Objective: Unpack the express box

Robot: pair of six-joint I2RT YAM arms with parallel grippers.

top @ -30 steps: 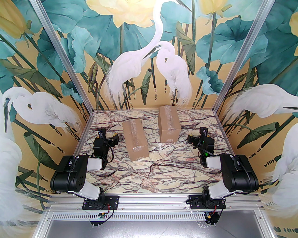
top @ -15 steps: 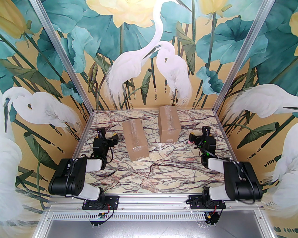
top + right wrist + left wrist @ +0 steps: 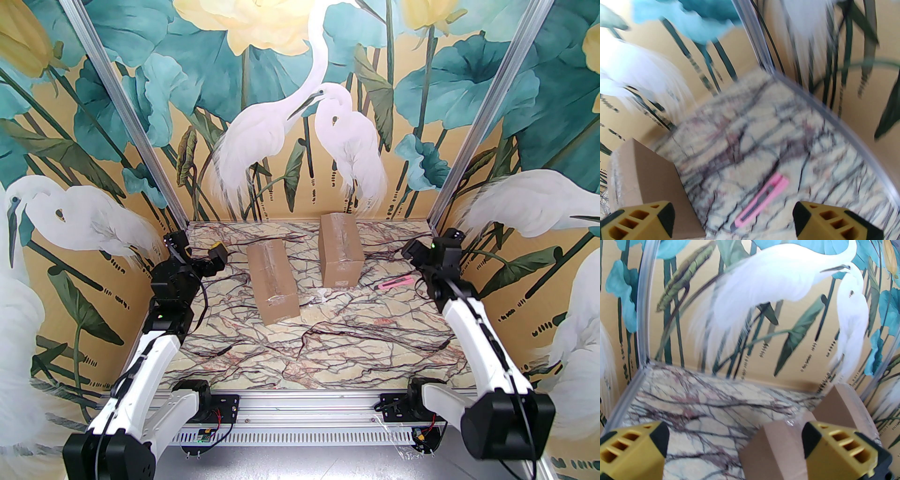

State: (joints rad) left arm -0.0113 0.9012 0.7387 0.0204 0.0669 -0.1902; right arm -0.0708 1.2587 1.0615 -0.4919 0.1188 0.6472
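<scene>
Near express box (image 3: 273, 282): plain brown cardboard, closed, lying flat left of the table's middle, its long side running from front to back; in the left wrist view it sits low in the centre (image 3: 773, 451)
Far express box (image 3: 340, 255): the same brown cardboard, closed, further back and to the right of the first, close to the rear wall; the two stand apart with a strip of table between them
Clear tape (image 3: 268, 262): a glossy strip runs lengthwise over the top of each box and folds down over its near end
Pale scrap (image 3: 319, 296): a small crumpled bit on the table between the boxes' near ends, too small to identify
Pink utility knife (image 3: 396, 282): lying flat on the table to the right of the far box, apart from it, untouched; in the right wrist view (image 3: 761, 201) it lies diagonally just ahead of the fingers, dark tip toward the camera
Left gripper (image 3: 736, 446): raised over the table's left side, left of the near box, yellow fingers spread wide, nothing between them, touching nothing
Right gripper (image 3: 733, 218): raised over the table's right rear area, near the knife and angled down toward it, fingers spread wide, nothing held; its wrist view is blurred
Marble-patterned table (image 3: 328, 347): cream surface with dark and reddish veins
Heron mural (image 3: 300, 117): white herons, teal leaves and yellow flowers on the walls around the table
</scene>
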